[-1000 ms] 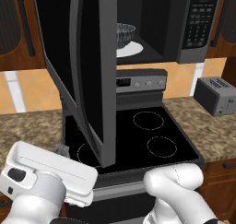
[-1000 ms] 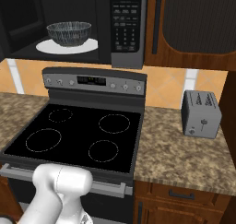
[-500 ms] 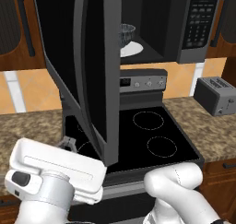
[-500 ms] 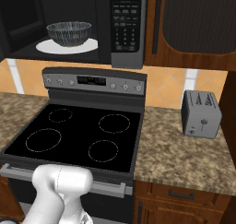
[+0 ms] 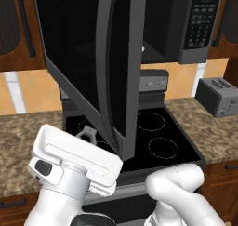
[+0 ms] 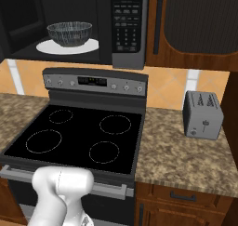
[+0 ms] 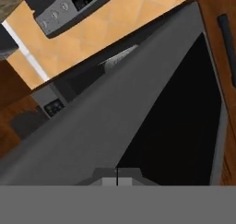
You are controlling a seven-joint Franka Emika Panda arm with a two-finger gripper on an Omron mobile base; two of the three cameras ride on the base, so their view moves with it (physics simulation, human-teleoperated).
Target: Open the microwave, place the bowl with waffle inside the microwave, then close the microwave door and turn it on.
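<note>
Microwave [image 6: 83, 25] hangs above the stove [image 6: 79, 136], its cavity open, and the grey-blue bowl [image 6: 69, 33] already sits on the white turntable [image 6: 44, 47] inside; the waffle cannot be made out from here, being below the bowl's rim. Seen from the left base camera, the microwave door [image 5: 104, 67] stands swung well out from the microwave's front, its lower corner hanging over the stove's glass top, with the white hand [image 5: 76, 162] low and just beside that corner. From the hand camera the door's grey frame and black glass [image 7: 179, 117] loom very close, with the two finger tips [image 7: 116, 176] showing as a pale pair pressed together at the bottom; they seem closed with nothing between them, though that is a judgement from a small patch. The step in hand looks like shutting the door. To do it well, press flat against the door's outer face near its free edge, far from the hinge, and follow its arc toward the microwave rather than pushing straight, so the contact does not slide off. Afterwards the keypad [image 6: 126, 29] on the microwave's right side waits for a press.
</note>
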